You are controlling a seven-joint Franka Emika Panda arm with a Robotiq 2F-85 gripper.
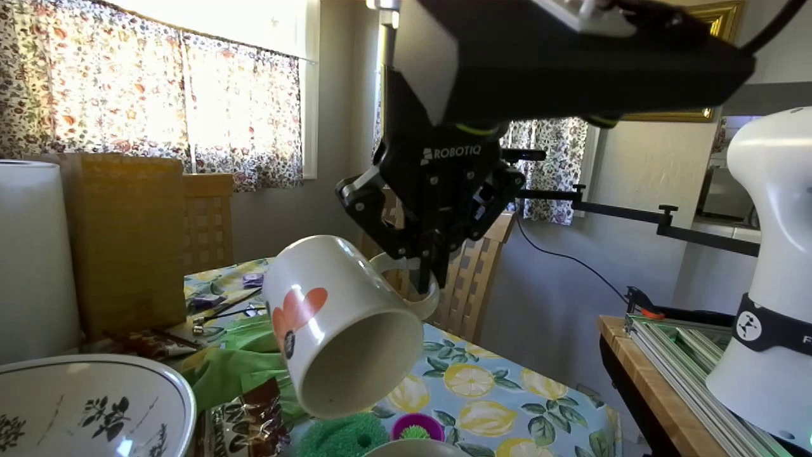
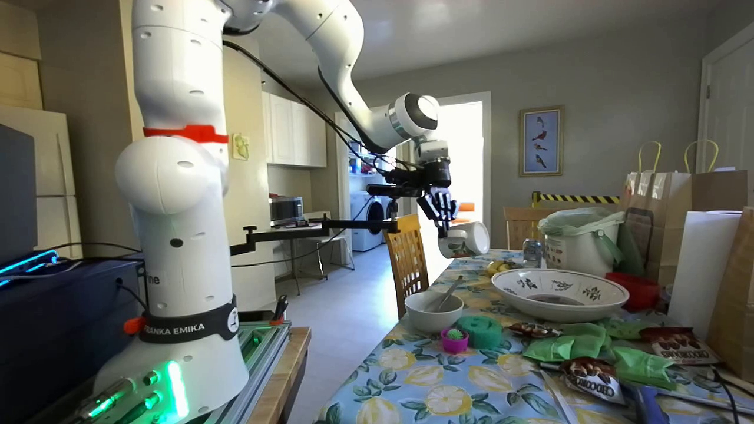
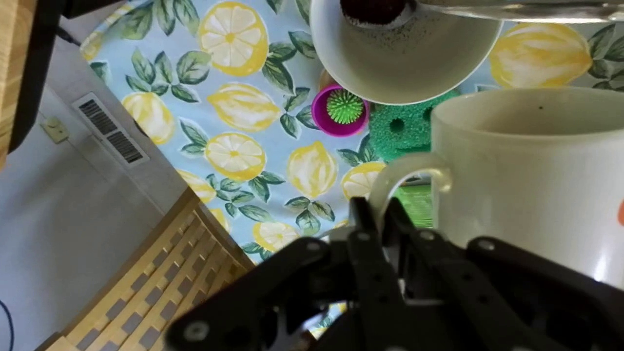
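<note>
A white mug with a red floral print [image 1: 342,285] hangs in the air above the table, tilted, its mouth turned partly down in an exterior view. It also shows in an exterior view [image 2: 462,242] and in the wrist view [image 3: 526,195]. My gripper [image 3: 380,214] is shut on the mug's handle, one finger inside the loop and one outside. Below are a white bowl [image 3: 414,63] with a spoon [image 3: 526,10] holding dark powder, a purple cup [image 3: 319,114] with a green spiky ball [image 3: 344,106], and a green sponge [image 3: 395,129], partly hidden by the mug.
A large patterned bowl [image 2: 589,309] stands on the lemon-print tablecloth [image 2: 424,377]. Snack packets [image 2: 592,380], green wrappers [image 2: 568,341], a white bin [image 2: 574,253] and paper bags [image 2: 662,218] lie or stand beyond. A wooden chair [image 1: 479,273] stands at the table's edge.
</note>
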